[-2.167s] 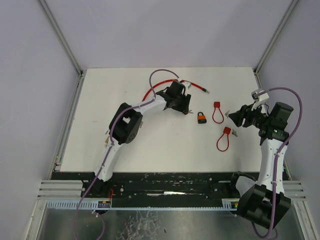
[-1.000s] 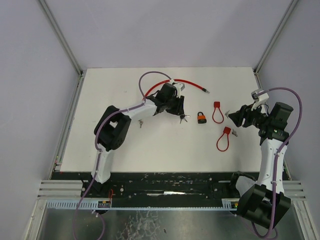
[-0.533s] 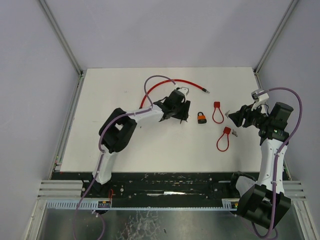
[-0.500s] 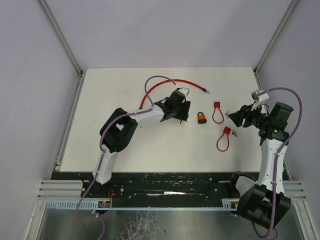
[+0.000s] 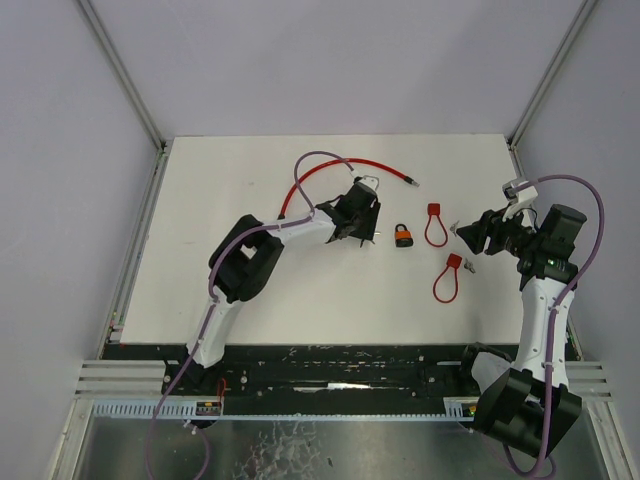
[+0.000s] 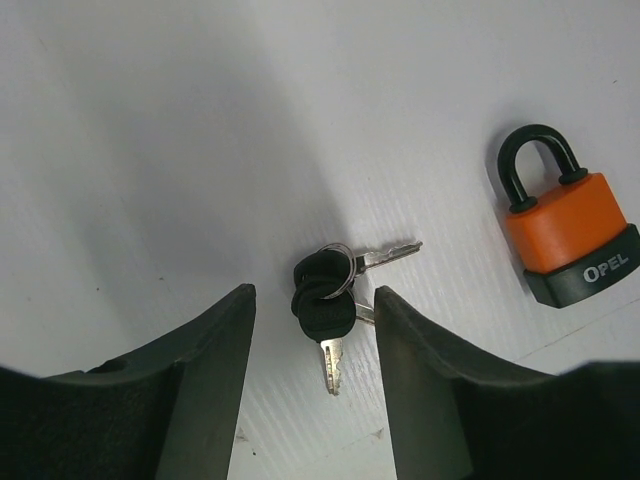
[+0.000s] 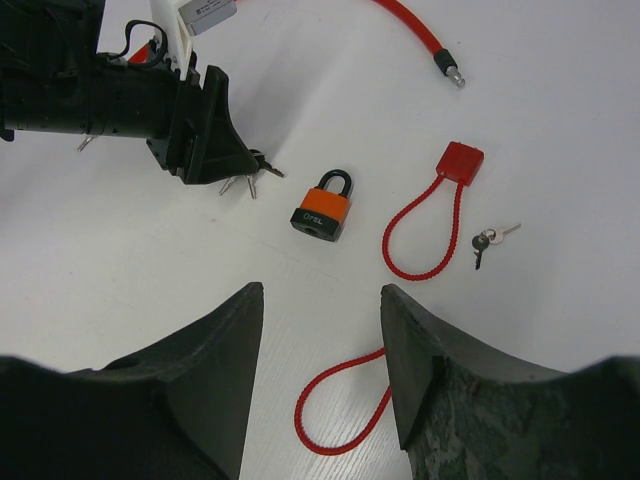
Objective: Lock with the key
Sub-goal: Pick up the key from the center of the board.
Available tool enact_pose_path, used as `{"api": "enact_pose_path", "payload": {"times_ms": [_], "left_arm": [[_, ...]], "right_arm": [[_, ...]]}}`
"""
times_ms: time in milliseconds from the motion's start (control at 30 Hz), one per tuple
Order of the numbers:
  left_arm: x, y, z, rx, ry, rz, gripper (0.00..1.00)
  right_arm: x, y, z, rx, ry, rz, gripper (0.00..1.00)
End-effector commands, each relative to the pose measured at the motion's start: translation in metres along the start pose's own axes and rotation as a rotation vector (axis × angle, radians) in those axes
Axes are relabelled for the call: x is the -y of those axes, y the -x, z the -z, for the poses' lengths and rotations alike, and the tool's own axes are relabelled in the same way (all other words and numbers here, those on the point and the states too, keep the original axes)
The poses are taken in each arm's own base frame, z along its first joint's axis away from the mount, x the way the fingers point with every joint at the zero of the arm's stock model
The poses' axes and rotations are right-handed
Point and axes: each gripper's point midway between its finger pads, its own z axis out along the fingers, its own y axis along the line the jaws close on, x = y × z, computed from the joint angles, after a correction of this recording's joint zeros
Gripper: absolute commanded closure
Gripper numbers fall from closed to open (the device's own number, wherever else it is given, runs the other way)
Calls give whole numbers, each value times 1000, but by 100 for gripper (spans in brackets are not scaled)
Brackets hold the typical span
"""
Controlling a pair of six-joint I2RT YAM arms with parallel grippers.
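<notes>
Keys (image 6: 322,310) lie on the surface (image 5: 250,190) between the tips of the left pincer (image 6: 314,295), which stands apart and empty, near the orange padlock (image 6: 570,235). The right pincer (image 7: 322,292) is wide, holding nothing.

White links (image 5: 540,320), black joints (image 5: 250,265), purple cables (image 5: 575,182); left gripper (image 6: 312,295) and right gripper (image 7: 320,290) black.

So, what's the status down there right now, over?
Left gripper open, straddling the key bunch, not gripping. Right gripper open, empty, off to the side. Orange padlock lies just beside the keys. Nothing blocking it.
</notes>
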Motion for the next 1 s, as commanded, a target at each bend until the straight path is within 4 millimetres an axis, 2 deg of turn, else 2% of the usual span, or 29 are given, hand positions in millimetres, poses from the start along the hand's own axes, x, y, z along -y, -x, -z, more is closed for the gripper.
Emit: {"api": "enact_pose_path", "payload": {"times_ms": [0,433,667,867,967], "left_arm": [[1,4,-1,5,10,13,52],[2,-7,-9,-29,59,11,57],[4,-7,-7,-31,51,10,65],[16,3,5,-15,-15,13,81],[22,14,20,18,-54,19,82]], "right_arm": [[-3,4,1,13,20,12,43],[-4,4,1,13,20,15,43],[-4,4,1,13,19,15,43],[-3,3,1,13,20,15,43],[-4,3,1,12,20,14,43]]}}
